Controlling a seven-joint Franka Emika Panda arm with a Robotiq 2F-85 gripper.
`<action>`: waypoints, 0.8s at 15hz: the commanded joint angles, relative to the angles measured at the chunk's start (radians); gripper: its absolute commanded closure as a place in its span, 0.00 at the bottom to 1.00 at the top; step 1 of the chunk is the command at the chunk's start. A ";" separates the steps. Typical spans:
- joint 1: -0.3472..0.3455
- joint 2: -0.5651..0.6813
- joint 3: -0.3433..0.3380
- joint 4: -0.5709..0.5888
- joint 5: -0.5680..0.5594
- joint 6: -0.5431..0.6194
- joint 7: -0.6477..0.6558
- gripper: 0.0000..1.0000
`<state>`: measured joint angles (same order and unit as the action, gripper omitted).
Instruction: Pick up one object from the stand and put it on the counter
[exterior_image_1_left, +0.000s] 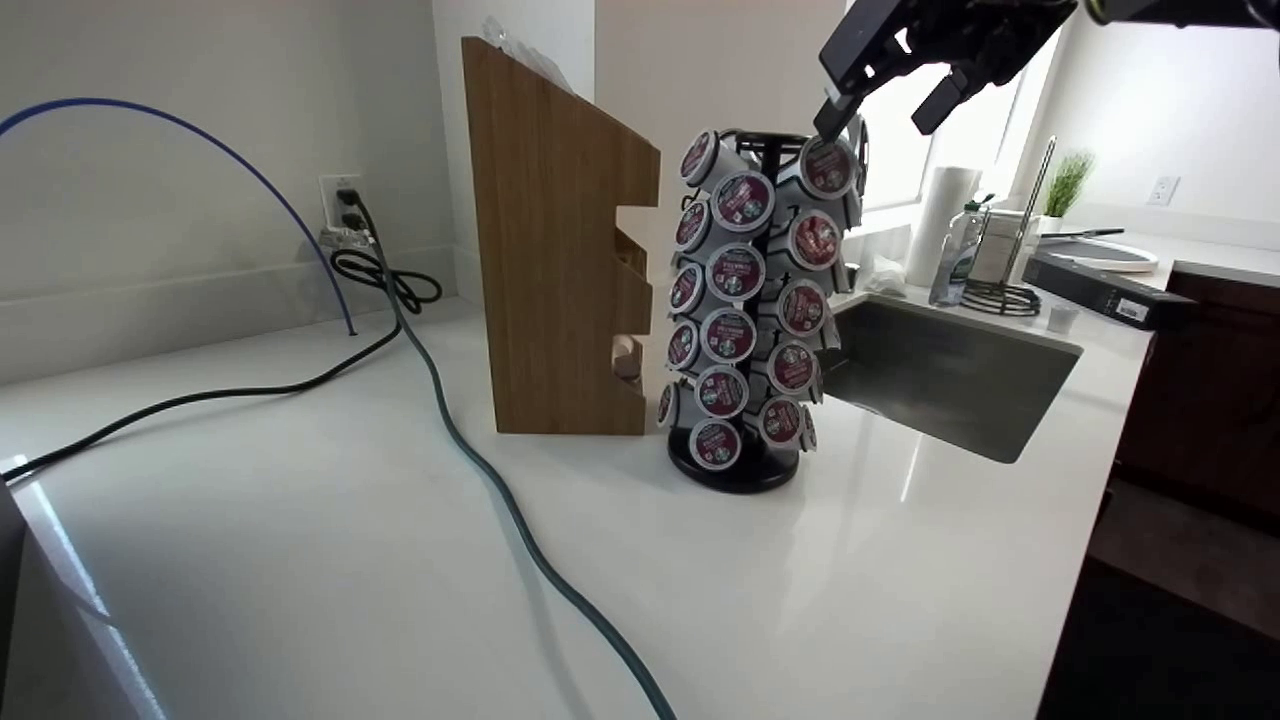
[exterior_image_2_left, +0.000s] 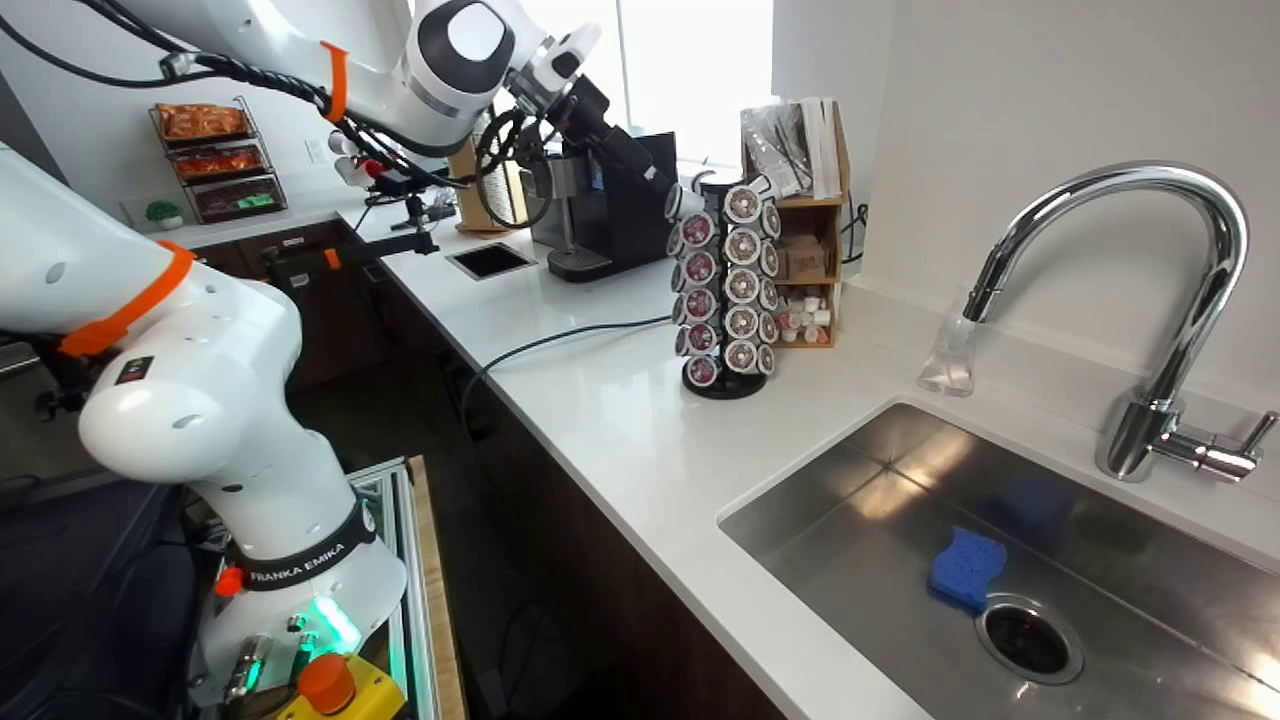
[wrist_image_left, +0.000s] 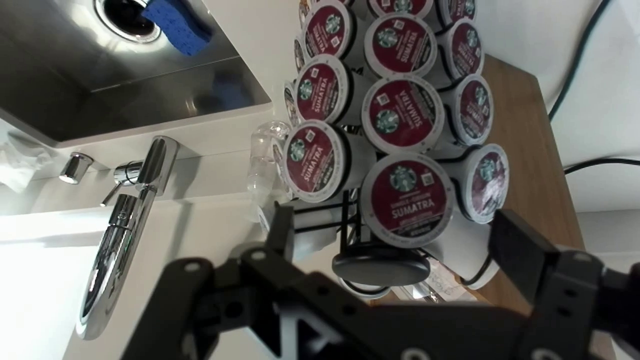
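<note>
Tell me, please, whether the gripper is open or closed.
Open. In the wrist view, the gripper gapes wide, a coffee pod showing in the gap; in an exterior view, too, its fingers stand apart.

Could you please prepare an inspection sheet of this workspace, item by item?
Surface: glossy white countertop, reflecting light.
Job's things: round white-rimmed coffee pods on a black wire carousel stand.
Clutter: blue sponge in the grey metal sink; tall slanted wooden block beside the stand.
Gripper: black two-fingered gripper, open near the stand's top.
Cables: dark green cable across the countertop; black cable looped near the pale wall.
Surroundings: curved chrome faucet beside the sink.
</note>
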<state>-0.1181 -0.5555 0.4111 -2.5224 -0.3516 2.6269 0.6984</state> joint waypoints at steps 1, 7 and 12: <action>-0.023 0.018 0.018 -0.003 -0.014 0.045 0.030 0.00; -0.043 0.035 0.034 -0.002 -0.014 0.084 0.039 0.20; -0.054 0.041 0.044 0.001 -0.020 0.079 0.050 0.22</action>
<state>-0.1487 -0.5227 0.4318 -2.5194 -0.3516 2.6834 0.7092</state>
